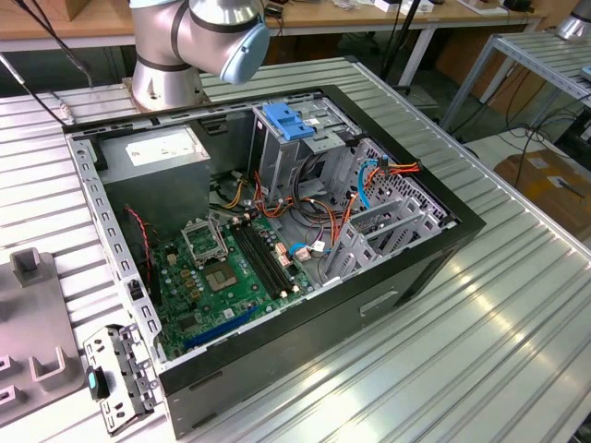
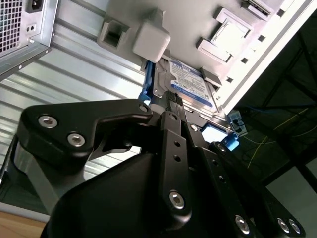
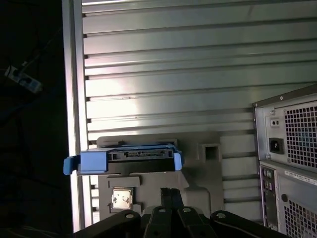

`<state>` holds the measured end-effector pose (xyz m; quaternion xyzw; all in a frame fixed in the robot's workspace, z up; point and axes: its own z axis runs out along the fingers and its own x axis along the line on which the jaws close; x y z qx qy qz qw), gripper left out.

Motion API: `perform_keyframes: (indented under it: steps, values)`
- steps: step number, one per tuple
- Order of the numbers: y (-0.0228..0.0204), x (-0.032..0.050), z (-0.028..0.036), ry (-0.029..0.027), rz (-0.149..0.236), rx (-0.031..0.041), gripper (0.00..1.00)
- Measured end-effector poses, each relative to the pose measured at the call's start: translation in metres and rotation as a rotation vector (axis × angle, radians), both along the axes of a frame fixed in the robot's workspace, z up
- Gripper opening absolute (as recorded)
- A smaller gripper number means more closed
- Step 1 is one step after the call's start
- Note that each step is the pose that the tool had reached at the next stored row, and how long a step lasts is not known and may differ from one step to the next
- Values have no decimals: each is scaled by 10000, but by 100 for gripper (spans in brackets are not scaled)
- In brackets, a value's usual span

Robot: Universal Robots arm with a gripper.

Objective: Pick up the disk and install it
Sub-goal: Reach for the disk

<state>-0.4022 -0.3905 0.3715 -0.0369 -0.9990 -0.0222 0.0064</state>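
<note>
— Where have the fingers [image 2: 168, 116] got to?

— Down by the grey holder [image 3: 203, 173]. They're drawn nearly together, only a slit between them, and nothing pinched in it that I can see.

— And the disk [image 2: 190, 82]?

— Just ahead of the fingertips, seated in that holder, white label showing, blue frame along both sides. The tips come right up to its near edge; touching or not, I can't say. The first wrist view has it edge-on, so whether it lies flat or leans I can't tell either.

— So it isn't picked up yet?

— Not by my reckoning. To do this well I'd want the fingers square to the disk and centred on it. They should close on the firm sides rather than the springy blue ears, then draw it straight out of the holder.

— What's under it all?

— A ribbed metal counter [image 3: 198, 74], bright and grooved; the holder sits near its edge. Past the fingers, off to one side, is the back of the computer [image 3: 290, 198], all vents. The exterior view has it lying open, circuit board [image 1: 231, 268] bare, with the arm [image 1: 203, 37] behind. Farther off are wooden benches [image 1: 351, 17] and a cardboard box [image 1: 554, 185] on the floor.
</note>
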Motion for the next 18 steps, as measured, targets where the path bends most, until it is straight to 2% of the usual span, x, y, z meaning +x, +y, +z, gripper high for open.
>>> perform_keyframes:
  steps: [7, 10, 14, 18]
  values:
    - [38, -344, -23, 3, 3, 7, 11]
    - [82, -477, -37, 9, 1, 11, 11]
    - [126, -537, -55, 37, 1, 18, 11]
    - [126, -538, -56, 37, 2, 57, 11]
